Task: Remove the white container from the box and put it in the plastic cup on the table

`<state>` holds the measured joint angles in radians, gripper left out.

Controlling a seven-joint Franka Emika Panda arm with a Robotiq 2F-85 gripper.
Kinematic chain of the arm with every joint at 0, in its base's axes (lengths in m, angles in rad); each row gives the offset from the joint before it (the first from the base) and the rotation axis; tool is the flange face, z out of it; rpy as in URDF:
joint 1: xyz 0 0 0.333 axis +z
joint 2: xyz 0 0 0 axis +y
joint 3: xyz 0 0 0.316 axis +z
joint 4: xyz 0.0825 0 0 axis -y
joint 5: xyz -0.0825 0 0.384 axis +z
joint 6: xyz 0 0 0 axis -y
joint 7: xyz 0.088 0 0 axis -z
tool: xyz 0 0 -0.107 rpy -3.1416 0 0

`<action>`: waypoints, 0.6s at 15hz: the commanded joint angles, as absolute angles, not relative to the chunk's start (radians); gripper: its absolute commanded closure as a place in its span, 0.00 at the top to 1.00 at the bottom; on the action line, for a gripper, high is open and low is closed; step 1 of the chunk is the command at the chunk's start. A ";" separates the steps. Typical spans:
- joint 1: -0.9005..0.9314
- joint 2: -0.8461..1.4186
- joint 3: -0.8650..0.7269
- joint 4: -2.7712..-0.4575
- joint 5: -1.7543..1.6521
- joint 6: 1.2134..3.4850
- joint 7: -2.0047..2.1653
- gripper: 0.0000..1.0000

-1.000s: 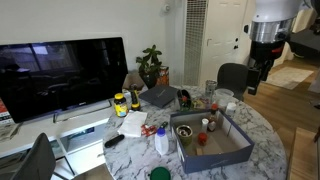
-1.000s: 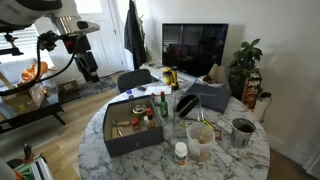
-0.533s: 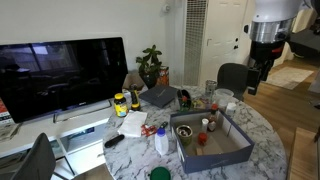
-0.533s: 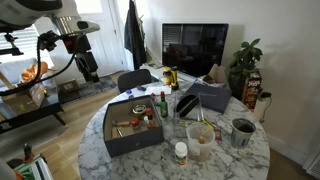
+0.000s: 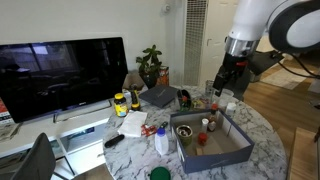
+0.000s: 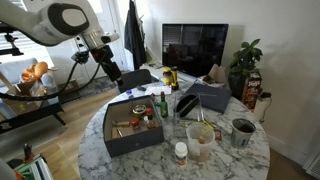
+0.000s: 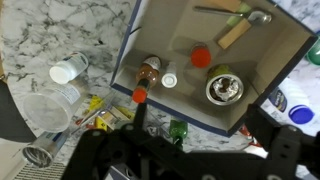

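In the wrist view the dark blue-grey box (image 7: 127,50) lies below me with the small white container (image 7: 169,80) standing inside it, next to a red cap (image 7: 201,57) and a small brown bottle (image 7: 150,68). The translucent plastic cup (image 7: 40,110) stands outside the box on the marble table. It also shows beside the box (image 6: 135,142) in an exterior view (image 6: 200,142). My gripper (image 7: 205,140) is open and empty, high above the box's edge. It hangs over the table's far side in both exterior views (image 5: 222,82) (image 6: 110,72).
A white bottle (image 6: 180,153) and a dark cup (image 6: 242,132) stand near the plastic cup. The box also holds a silver bowl (image 7: 222,90) and a wooden stick (image 7: 235,33). A green bottle (image 7: 177,130), a grey lid (image 6: 205,97), a TV (image 5: 60,75) and a plant (image 5: 152,65) surround it.
The arm has swung in from beside the table to a spot above its edge, and the gripper has come lower and closer to the box. The things on the table have not moved.
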<state>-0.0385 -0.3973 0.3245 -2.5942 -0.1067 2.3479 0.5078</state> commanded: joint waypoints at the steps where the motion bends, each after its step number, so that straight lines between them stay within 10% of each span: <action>1: -0.132 -0.136 0.361 -2.516 -0.191 2.434 0.597 1.00; 9: 0.060 0.144 0.207 -2.378 -0.263 2.364 0.586 1.00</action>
